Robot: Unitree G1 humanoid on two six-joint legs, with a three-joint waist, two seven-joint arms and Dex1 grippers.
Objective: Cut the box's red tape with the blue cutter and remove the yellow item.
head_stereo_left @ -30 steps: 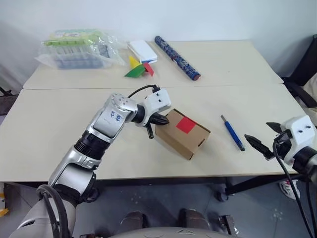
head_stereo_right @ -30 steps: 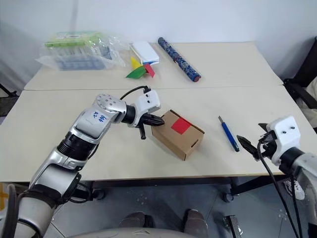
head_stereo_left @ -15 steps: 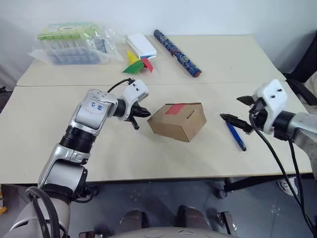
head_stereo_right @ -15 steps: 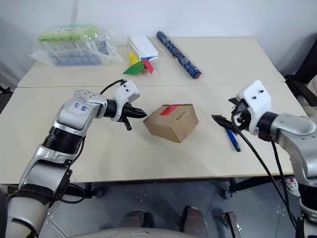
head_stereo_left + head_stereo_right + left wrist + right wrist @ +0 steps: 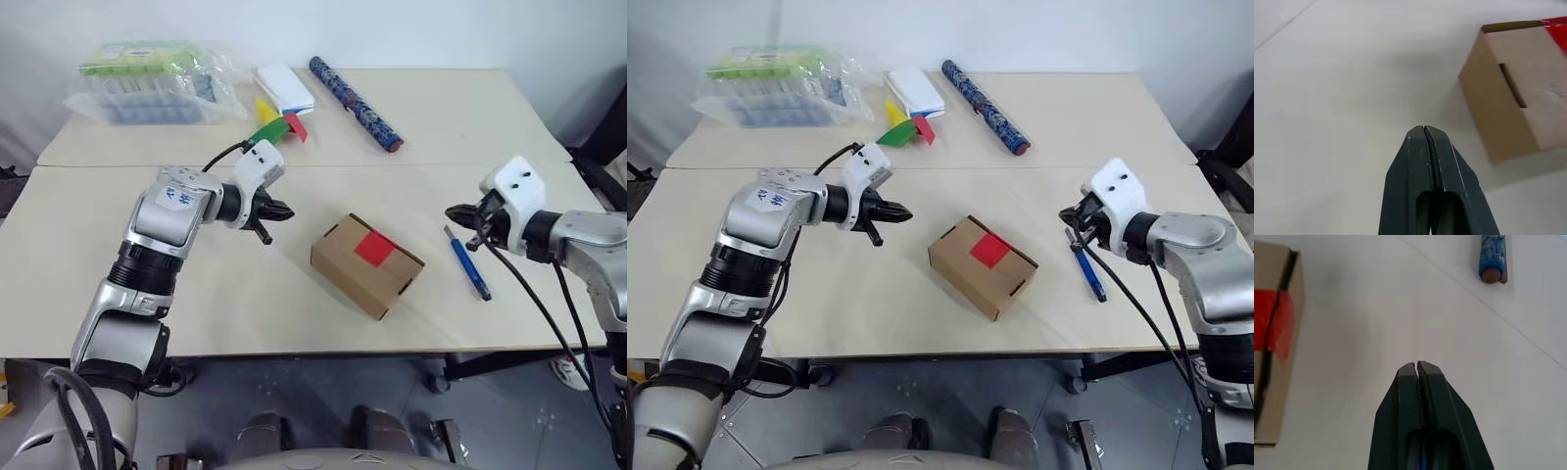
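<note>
Near the middle of the desk [image 5: 245,294]: the box [image 5: 358,274], lid down, turned cornerwise to the front edge. Across its top seam: the red tape [image 5: 374,248], uncut, also seen from the right wrist as a red patch over the dark lid gap. On one side wall, a small slot.

Just to the right of the box, flat on the desk: the blue cutter [image 5: 470,269], running from front to back, its pale metal end toward the far side.

Left claw [image 5: 285,211]: fingers [image 5: 1422,147] pressed together, empty, pointing toward the box from its left and clear of it, above bare desk.

Right claw [image 5: 453,212]: fingers [image 5: 1418,382] together as well, tips above the cutter's far end; clear of it and empty.

Along the back of the desk, well apart from all this: a clear pack of green-capped tubes [image 5: 157,83], a white pad [image 5: 284,88], a paper pinwheel [image 5: 276,127] and a long dark blue patterned roll [image 5: 353,91].
</note>
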